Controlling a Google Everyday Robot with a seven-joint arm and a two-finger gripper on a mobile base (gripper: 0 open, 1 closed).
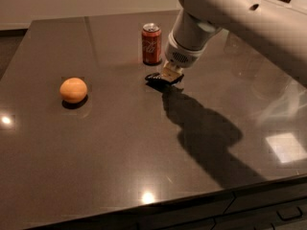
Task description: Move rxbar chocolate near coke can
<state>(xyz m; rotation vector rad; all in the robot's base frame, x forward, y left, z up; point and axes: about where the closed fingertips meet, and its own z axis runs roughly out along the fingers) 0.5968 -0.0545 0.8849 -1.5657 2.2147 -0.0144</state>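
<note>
Gripper (171, 76) beside coke can (151, 44) half hides held rxbar chocolate (154, 79).

Glossy dark table (120, 166), glints (147, 197) near its front edge, pale wall (72, 1) behind it, gripper (166, 76) low over its far side.

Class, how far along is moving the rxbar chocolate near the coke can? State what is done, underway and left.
Done: the rxbar chocolate is already close to the coke can, just in front of it. Underway: the end effector is low at the bar. Left: let go if needed and withdraw.
</note>
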